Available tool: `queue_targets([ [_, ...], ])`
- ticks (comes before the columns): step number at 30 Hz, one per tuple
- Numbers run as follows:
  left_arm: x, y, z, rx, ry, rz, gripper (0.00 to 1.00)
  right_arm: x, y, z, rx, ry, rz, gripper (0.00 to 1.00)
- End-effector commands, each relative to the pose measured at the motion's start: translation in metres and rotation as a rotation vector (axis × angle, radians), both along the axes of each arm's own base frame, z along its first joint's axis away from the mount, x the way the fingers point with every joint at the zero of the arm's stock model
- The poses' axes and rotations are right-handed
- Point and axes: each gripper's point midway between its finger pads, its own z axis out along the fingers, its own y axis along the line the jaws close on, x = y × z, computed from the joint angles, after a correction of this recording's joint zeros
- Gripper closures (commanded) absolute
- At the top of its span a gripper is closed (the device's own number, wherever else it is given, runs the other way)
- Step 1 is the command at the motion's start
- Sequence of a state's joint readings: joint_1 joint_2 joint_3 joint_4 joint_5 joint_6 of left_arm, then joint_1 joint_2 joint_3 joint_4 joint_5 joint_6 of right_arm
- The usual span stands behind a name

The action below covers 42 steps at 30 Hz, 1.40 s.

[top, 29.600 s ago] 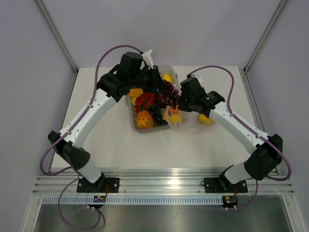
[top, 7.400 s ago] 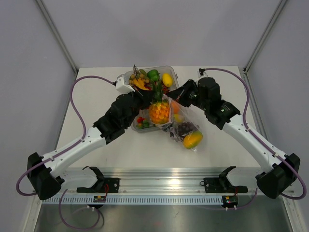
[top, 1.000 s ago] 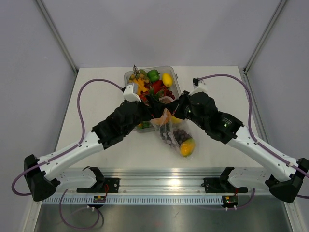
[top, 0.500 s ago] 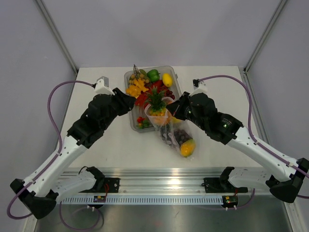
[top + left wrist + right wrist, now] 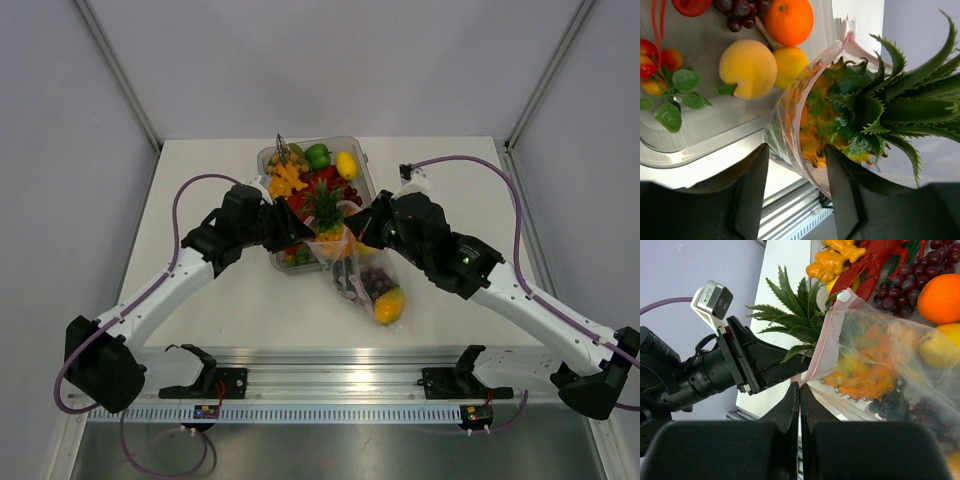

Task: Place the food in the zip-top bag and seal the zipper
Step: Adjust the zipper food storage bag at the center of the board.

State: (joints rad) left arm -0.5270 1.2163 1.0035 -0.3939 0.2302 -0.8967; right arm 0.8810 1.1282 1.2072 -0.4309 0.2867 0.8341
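The zip-top bag (image 5: 362,280) lies on the table with its mouth raised towards the tray. It holds purple grapes (image 5: 375,281), a yellow-orange mango (image 5: 388,304) and a toy pineapple (image 5: 325,212) whose green leaves stick out of the mouth. My right gripper (image 5: 800,390) is shut on the bag's pinkish-red zipper (image 5: 827,340) edge and holds it up. My left gripper (image 5: 797,195) is open and straddles the opposite rim of the bag (image 5: 790,110). One finger (image 5: 752,195) is outside the bag, the other is by the pineapple (image 5: 875,105).
The rigid clear tray (image 5: 352,146) behind the bag holds more food: green pepper (image 5: 317,154), lemon (image 5: 346,165), a peach (image 5: 747,67), an orange (image 5: 789,20), grapes, red lobster (image 5: 867,270). Metal rails (image 5: 330,385) run along the table's near edge.
The left arm drew back to the left, leaving the pineapple in the bag mouth. It has now come back to the bag's rim with open jaws. The right gripper has kept hold.
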Motion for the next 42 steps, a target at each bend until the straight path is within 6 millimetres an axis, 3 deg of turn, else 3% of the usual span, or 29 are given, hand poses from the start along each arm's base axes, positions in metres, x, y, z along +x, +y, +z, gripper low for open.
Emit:
queue_targets([
  [1,-0.005,-0.014,0.013,-0.088,-0.023,-0.07,0.54,0.005,0.001,0.03,0.084,-0.071,-0.024,1.0],
  [5,-0.004,-0.015,0.012,-0.092,-0.023,-0.069,0.68,0.005,0.002,0.03,0.084,-0.069,-0.022,1.0],
  [9,-0.003,-0.016,0.014,-0.087,-0.029,-0.081,0.98,0.005,-0.002,0.028,0.07,-0.069,-0.032,1.0],
  [13,0.005,-0.025,0.047,-0.093,-0.101,-0.137,1.0,0.013,-0.021,0.035,0.001,-0.109,-0.091,1.0],
  [14,0.009,-0.03,0.076,-0.103,-0.171,-0.168,1.0,0.015,-0.033,0.036,-0.036,-0.107,-0.126,1.0],
  [15,0.006,-0.034,0.086,-0.091,-0.177,-0.193,1.0,0.018,-0.044,0.059,-0.031,-0.15,-0.148,1.0],
  [16,0.006,-0.038,0.096,-0.083,-0.199,-0.21,1.0,0.019,-0.053,0.067,-0.044,-0.171,-0.173,1.0],
  [17,0.004,-0.042,0.125,-0.091,-0.271,-0.236,1.0,0.017,-0.058,0.079,-0.043,-0.197,-0.179,1.0],
  [18,-0.005,-0.048,0.131,-0.087,-0.283,-0.264,1.0,0.012,-0.067,0.097,-0.027,-0.239,-0.185,1.0],
  [20,-0.011,-0.053,0.138,-0.085,-0.304,-0.288,1.0,0.007,-0.077,0.106,-0.023,-0.26,-0.201,1.0],
  [23,-0.013,-0.059,0.102,-0.074,-0.23,-0.293,1.0,0.002,-0.086,0.086,-0.039,-0.223,-0.223,1.0],
  [24,-0.014,-0.061,0.073,-0.061,-0.181,-0.3,1.0,0.001,-0.084,0.063,-0.054,-0.176,-0.22,1.0],
  [27,-0.02,-0.074,0.032,-0.063,-0.078,-0.35,1.0,-0.004,-0.083,0.01,-0.088,-0.057,-0.22,1.0],
  [29,-0.021,-0.08,0.027,-0.057,-0.066,-0.374,1.0,-0.005,-0.085,0.006,-0.08,-0.048,-0.233,1.0],
  [30,-0.019,-0.082,0.029,-0.053,-0.065,-0.38,1.0,-0.004,-0.087,0.019,-0.066,-0.08,-0.234,1.0],
  [32,-0.008,-0.088,0.072,-0.073,-0.168,-0.386,1.0,-0.002,-0.089,0.046,-0.055,-0.149,-0.233,1.0],
  [33,-0.006,-0.087,0.083,-0.063,-0.183,-0.386,1.0,-0.001,-0.092,0.076,-0.05,-0.207,-0.23,1.0],
  [34,-0.001,-0.089,0.125,-0.092,-0.275,-0.376,1.0,-0.001,-0.095,0.088,-0.058,-0.228,-0.235,1.0],
  [35,0.0,-0.086,0.14,-0.088,-0.318,-0.377,1.0,-0.002,-0.098,0.111,-0.05,-0.271,-0.234,1.0],
  [36,-0.002,-0.083,0.163,-0.104,-0.369,-0.37,1.0,-0.005,-0.1,0.12,-0.045,-0.287,-0.229,1.0],
  [38,-0.005,-0.078,0.188,-0.118,-0.438,-0.361,1.0,-0.01,-0.104,0.125,-0.034,-0.3,-0.216,1.0],
  [40,-0.013,-0.073,0.193,-0.134,-0.459,-0.36,1.0,-0.014,-0.106,0.116,-0.024,-0.291,-0.215,1.0],
  [41,-0.013,-0.074,0.164,-0.113,-0.403,-0.368,1.0,-0.015,-0.107,0.106,-0.028,-0.276,-0.217,1.0],
  [42,-0.013,-0.077,0.152,-0.119,-0.387,-0.374,1.0,-0.016,-0.108,0.079,-0.04,-0.232,-0.226,1.0],
])
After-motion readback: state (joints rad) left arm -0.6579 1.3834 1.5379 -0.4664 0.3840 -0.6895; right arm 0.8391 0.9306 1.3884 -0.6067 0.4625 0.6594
